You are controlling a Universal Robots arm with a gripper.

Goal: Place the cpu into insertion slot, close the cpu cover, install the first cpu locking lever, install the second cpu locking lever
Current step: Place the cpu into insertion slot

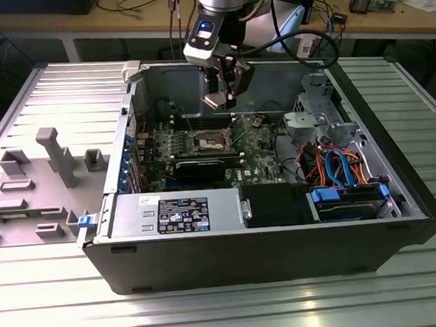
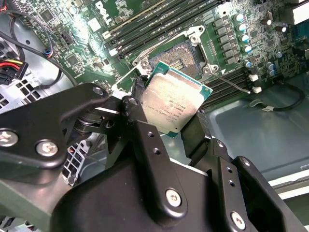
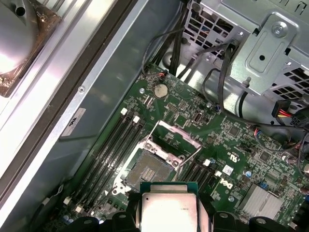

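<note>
1. Gripper point(image 1: 222, 96): hung above the open computer case point(image 1: 398, 197). Its two black fingers point(image 2: 136, 104) were closed part-way, clamping the chip by opposite edges.
2. Cpu point(image 2: 173, 102): held in the gripper and clear of the board, with its silver-grey metal top turned toward both wrist cameras point(image 3: 169, 209).
3. Insertion slot point(image 3: 147, 170): lay on the green motherboard point(image 3: 241, 159), bare, with nothing seated in it. It was flanked by the long memory slots point(image 3: 113, 145).
4. Cpu cover point(image 3: 176, 140): stood swung up off the socket, hinged at the socket's far edge from the chip.
5. Governing relation: the slot lay beneath the chip and well apart from it. In the exterior view it sat below the gripper and slightly toward the exterior view's left point(image 1: 208, 140). Judged stage: carrying, not yet lowered.
</note>
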